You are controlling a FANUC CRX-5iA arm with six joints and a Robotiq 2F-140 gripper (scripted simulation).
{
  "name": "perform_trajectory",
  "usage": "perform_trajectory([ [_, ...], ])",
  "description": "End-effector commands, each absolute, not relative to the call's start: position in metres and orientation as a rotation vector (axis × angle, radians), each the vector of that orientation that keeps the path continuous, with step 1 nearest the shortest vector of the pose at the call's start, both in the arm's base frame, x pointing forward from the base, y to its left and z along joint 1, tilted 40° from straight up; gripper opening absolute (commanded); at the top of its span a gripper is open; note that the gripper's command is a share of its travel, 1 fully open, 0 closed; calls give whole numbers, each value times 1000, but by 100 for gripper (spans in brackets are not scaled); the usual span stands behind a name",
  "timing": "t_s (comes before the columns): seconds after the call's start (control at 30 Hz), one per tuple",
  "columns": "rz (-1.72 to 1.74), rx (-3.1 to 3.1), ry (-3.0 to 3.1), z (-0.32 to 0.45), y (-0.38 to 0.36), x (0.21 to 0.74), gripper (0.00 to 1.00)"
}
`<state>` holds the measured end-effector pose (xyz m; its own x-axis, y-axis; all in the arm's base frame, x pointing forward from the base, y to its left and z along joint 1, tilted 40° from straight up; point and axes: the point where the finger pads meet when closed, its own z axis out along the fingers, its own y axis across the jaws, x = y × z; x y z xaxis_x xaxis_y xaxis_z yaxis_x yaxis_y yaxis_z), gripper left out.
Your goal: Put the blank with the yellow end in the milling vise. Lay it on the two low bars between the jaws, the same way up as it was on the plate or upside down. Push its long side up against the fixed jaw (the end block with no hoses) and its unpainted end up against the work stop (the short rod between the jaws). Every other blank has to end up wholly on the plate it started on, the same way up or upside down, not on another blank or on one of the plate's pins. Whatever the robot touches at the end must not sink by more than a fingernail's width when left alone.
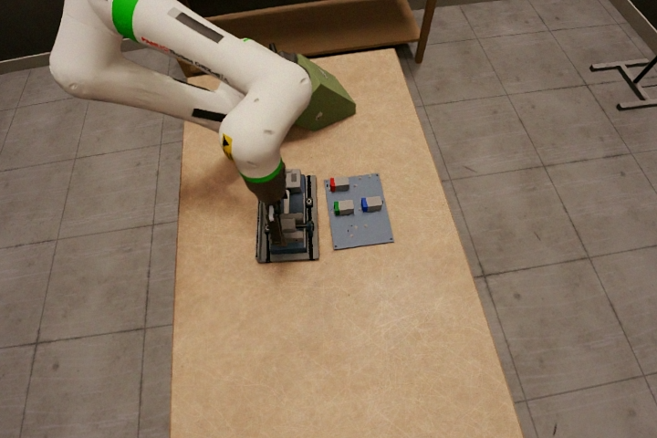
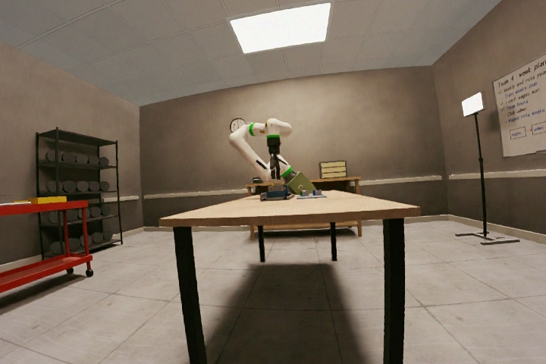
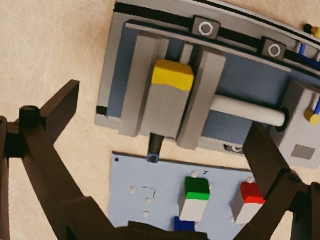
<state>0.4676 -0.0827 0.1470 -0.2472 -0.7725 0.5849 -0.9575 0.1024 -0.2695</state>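
The end effector (image 3: 160, 160) is hanging above the milling vise (image 3: 134, 60) with its dark fingers spread wide and carrying nothing. The blank with the yellow end (image 3: 166, 96) is lying between the two grey jaws, its unpainted end pointing toward the short work stop (image 3: 155, 146), probably so the stop can fix its position. It is a plain grey block with one painted cap. The red blank (image 3: 248, 202), green blank (image 3: 195, 200) and blue blank (image 1: 371, 203) are resting on the pale blue plate (image 3: 130, 207) on the wooden counter (image 1: 314, 335).
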Motion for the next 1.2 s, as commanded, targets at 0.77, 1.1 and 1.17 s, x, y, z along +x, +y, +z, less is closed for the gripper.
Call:
perform_trajectory([
  [0.77, 887, 1710, -2089, 152, -79, 467, 100],
  [1.1, 887, 1710, -2089, 154, -77, 467, 100],
  [1.17, 887, 1710, -2089, 154, -77, 467, 100],
])
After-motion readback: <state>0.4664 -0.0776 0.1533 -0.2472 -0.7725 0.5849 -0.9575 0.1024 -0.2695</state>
